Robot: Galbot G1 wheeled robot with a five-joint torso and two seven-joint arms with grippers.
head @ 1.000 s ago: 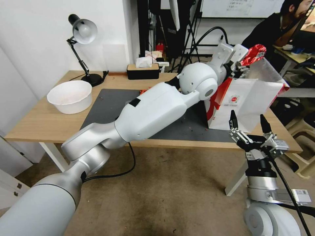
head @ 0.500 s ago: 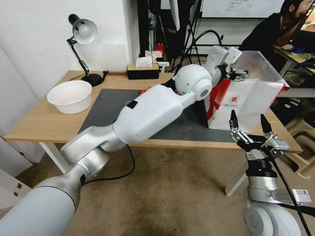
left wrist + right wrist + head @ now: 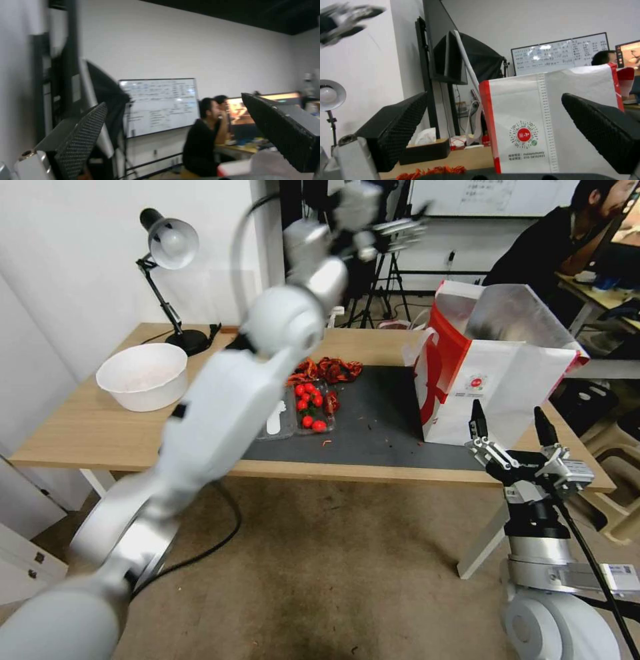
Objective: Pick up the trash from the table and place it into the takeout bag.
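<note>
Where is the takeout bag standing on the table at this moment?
In the head view, the takeout bag stands upright on the right end of the table, partly on the grey mat, just behind the open right claw.

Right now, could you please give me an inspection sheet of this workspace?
Surface: table with grey mat, red crumbs on it.
Job's things: takeout bag upright, open, on the mat's right end; red wrapper litter; clear tray of small red fruits.
Clutter: white bowl, desk lamp.
End effectors: left end effector raised high above the table, open, empty; right end effector open, empty, at the table's front edge by the bag.
Cables: black cable under the table.
Surroundings: whiteboard, seated person.
</note>
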